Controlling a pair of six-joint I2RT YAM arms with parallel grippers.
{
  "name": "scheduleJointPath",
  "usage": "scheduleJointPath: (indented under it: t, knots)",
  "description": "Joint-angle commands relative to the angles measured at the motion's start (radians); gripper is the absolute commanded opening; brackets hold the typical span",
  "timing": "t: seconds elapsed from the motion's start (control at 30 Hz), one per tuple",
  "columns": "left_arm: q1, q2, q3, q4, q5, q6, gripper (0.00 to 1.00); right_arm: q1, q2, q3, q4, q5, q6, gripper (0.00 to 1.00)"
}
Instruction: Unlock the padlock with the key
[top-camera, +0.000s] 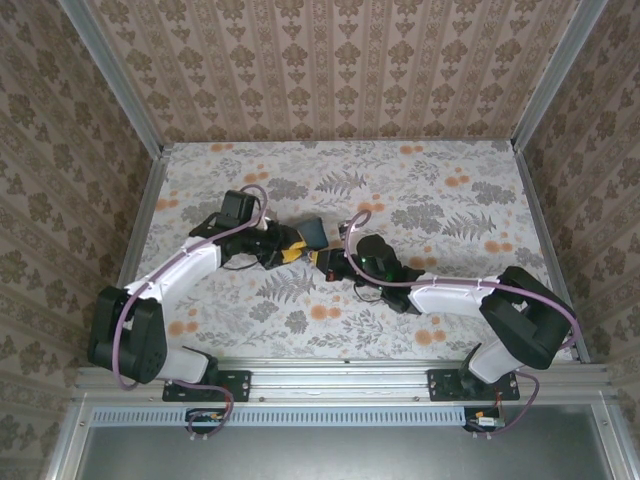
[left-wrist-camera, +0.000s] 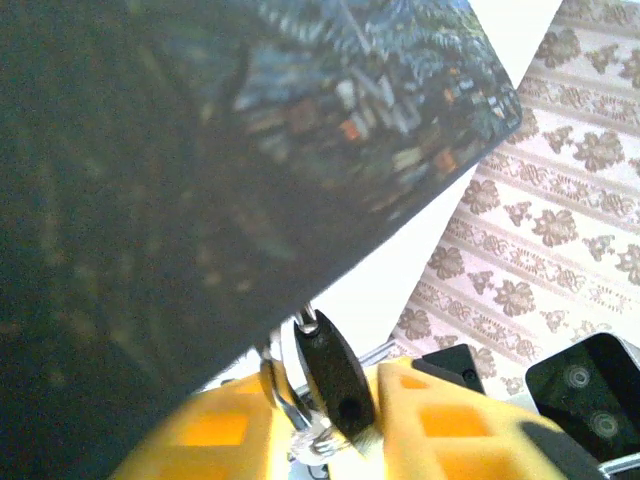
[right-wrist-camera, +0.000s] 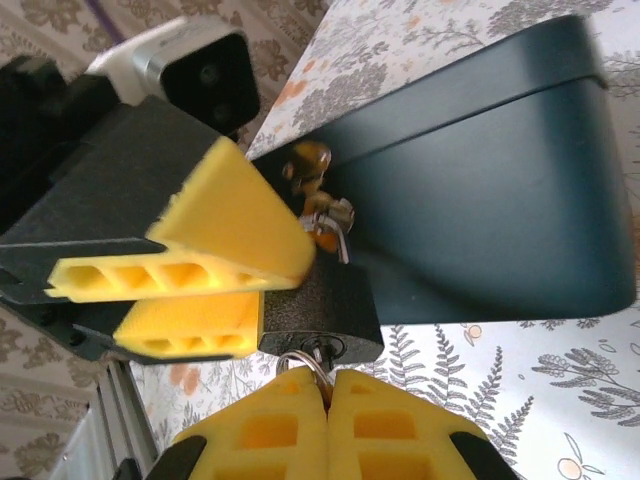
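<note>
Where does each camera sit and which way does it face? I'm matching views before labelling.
Top external: above and behind the bases, looking down at the table; both arms, left gripper and right gripper close together mid-table.
Left wrist: on the left arm, looking at the tin close up; its own yellow fingers at the bottom.
Right wrist: on the right arm, facing the padlock and tin; its own shut fingers at the bottom.
Shared: all three show the tin.

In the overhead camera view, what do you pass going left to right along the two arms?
left arm's shoulder block → left gripper → dark tin → right gripper → right arm's shoulder block
</note>
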Motion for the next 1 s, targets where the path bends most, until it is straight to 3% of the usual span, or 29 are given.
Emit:
scheduleJointPath:
  t: [0.0, 0.1, 0.37, 0.57, 0.67, 0.77, 0.97]
  knots:
    - [0.028, -0.034, 0.017, -0.111, -0.048, 0.067, 0.35, -0.058, 0.006, -0.014, 0.015, 0.081, 0.076, 0.00]
    - [0.027, -0.052, 0.039, -0.131, -0.060, 0.076, 0.46, -0.068, 0.004, -0.012, -0.004, 0.084, 0.079, 0.00]
    - [0.040, -0.056, 0.117, -0.247, -0.165, 0.220, 0.49, -0.088, 0.025, -0.018, -0.024, 0.084, 0.084, 0.00]
    - [0.045, 0.003, 0.188, -0.331, -0.407, 0.486, 0.52, -0.092, 0.087, -0.052, -0.036, 0.111, 0.099, 0.01]
    - [0.048, 0.057, 0.220, -0.323, -0.514, 0.562, 0.52, -0.094, 0.167, -0.080, 0.056, 0.089, 0.119, 0.04]
    - [0.050, 0.100, 0.255, -0.310, -0.608, 0.617, 0.53, -0.095, 0.238, -0.100, 0.132, 0.081, 0.152, 0.08]
    - [0.086, 0.158, 0.347, -0.334, -0.718, 0.730, 0.54, -0.097, 0.297, -0.129, 0.221, 0.069, 0.150, 0.30]
